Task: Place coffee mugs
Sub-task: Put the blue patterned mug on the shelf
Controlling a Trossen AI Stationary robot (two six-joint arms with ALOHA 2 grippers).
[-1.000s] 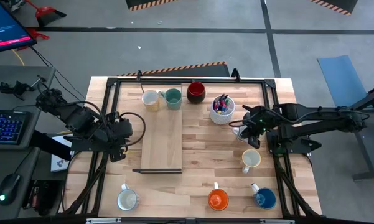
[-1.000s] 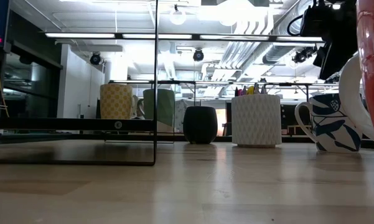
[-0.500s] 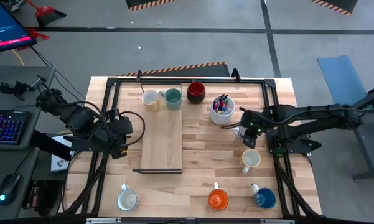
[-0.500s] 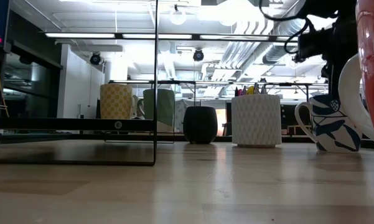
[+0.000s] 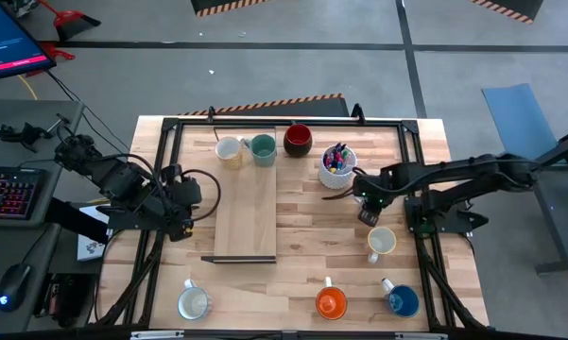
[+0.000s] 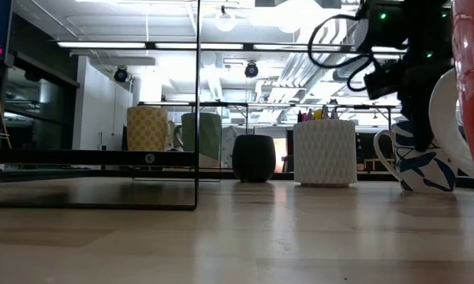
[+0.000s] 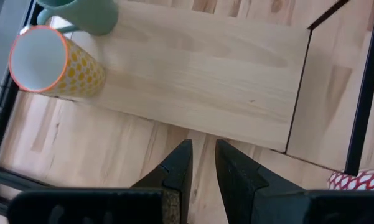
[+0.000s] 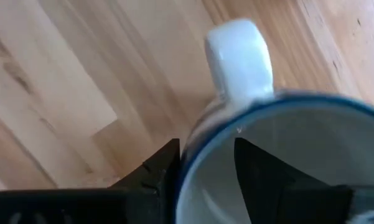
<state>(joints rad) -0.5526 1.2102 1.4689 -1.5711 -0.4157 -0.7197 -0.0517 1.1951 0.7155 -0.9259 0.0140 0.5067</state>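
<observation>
Setting: robotics lab or workshop. Evidence: grey concrete floor with hazard-striped tape, upper centre; monitor and keyboard at left edge; exposed ceiling ducts and strip lights in low view.

The right arm reaches in from the bench's right edge, its right gripper angled down with one finger outside and one inside a rim, parted. The left arm waits folded at the left edge, its left gripper narrowly parted and empty.
</observation>
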